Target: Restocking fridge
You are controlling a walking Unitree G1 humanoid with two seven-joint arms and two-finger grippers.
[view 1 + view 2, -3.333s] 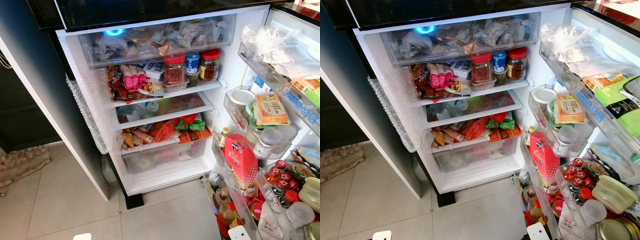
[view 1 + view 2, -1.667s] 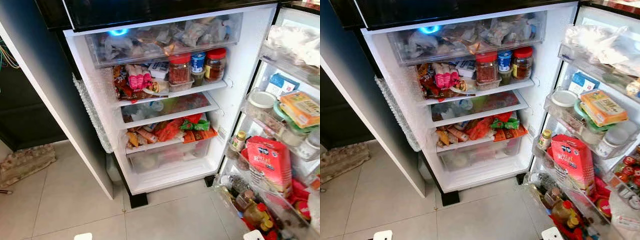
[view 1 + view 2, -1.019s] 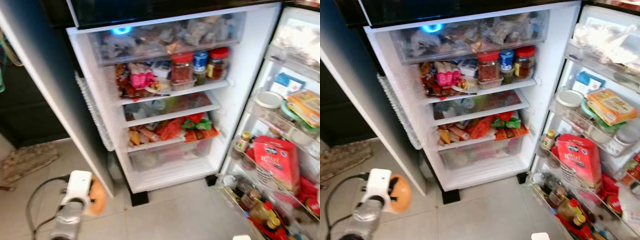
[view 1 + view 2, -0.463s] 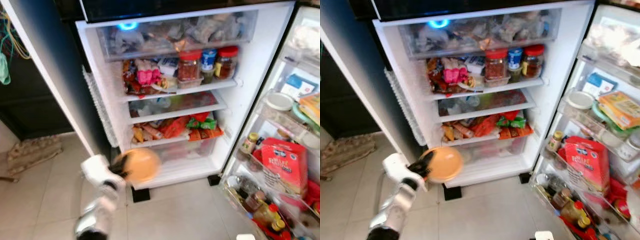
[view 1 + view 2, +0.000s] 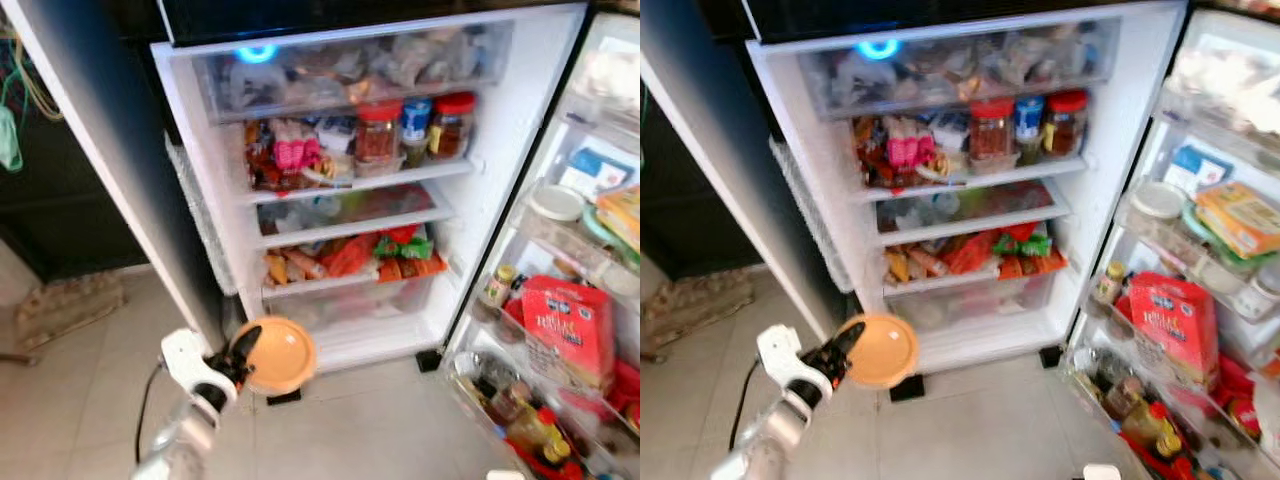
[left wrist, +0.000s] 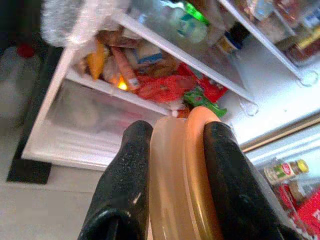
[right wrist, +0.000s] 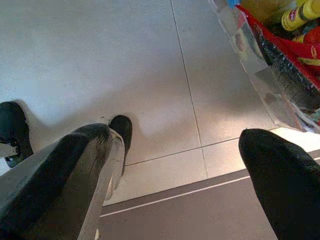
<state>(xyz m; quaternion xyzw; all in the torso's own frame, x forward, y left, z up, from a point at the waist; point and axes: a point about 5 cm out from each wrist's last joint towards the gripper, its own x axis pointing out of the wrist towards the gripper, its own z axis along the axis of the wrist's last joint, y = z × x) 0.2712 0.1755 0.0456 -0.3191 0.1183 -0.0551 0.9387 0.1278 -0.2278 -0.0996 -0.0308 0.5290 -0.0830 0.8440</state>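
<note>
Left gripper [image 6: 172, 165] pinching an orange-lidded tub [image 5: 275, 355] edgewise before the open fridge [image 5: 520, 130]; keep it level, aim for a free shelf.

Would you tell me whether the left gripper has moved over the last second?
Yes. The left gripper, shut on the orange container, has risen and moved in front of the fridge's bottom edge.
</note>
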